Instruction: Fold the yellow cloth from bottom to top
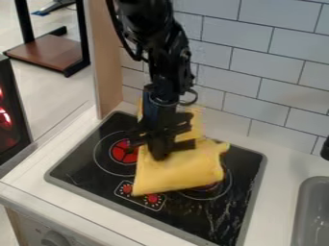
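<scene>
Black jointed arm (157, 53), rising above the pincer (160, 152), with the wrist (162, 93) directly over it; pincer directed downward, apparently near vertical, its exact tilt uncertain.

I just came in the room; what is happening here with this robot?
A black robot arm has its pincer at a yellow cloth, which lies over part of the black stove top. The cloth goes from near the red control marks back toward the tiled wall. The job is a bottom-to-top fold; whether the cloth is gripped, I cannot tell.
</scene>
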Robot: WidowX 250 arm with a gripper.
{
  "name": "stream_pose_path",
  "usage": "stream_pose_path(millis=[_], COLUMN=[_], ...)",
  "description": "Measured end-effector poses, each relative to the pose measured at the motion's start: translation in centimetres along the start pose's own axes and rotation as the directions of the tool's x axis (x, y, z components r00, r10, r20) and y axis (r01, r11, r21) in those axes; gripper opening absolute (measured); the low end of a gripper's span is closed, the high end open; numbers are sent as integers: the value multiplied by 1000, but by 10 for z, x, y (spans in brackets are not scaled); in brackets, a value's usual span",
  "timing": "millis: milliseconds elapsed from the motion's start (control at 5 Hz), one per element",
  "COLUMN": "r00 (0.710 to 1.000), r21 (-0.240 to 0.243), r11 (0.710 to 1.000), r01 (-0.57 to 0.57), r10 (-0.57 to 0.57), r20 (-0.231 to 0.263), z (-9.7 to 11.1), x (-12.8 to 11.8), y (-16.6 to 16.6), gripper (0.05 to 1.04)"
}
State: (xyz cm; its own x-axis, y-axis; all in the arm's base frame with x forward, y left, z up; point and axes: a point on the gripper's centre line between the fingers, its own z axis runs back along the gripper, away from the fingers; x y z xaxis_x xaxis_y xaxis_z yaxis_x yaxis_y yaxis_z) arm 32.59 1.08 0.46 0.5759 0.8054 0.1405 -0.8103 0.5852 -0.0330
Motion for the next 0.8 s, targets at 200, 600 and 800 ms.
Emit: stream_pose_path(millis=[200,600,800], r00=[1000,1000,1000], r21=[12,2,2], r11=[1000,1000,1000], r01=[10,3,6], r10=[-10,-3,-6], r20=[-1,3,-7], z=[-5,0,2], x=[2,2,-3], y=[-1,1,6], gripper=[67,354,537])
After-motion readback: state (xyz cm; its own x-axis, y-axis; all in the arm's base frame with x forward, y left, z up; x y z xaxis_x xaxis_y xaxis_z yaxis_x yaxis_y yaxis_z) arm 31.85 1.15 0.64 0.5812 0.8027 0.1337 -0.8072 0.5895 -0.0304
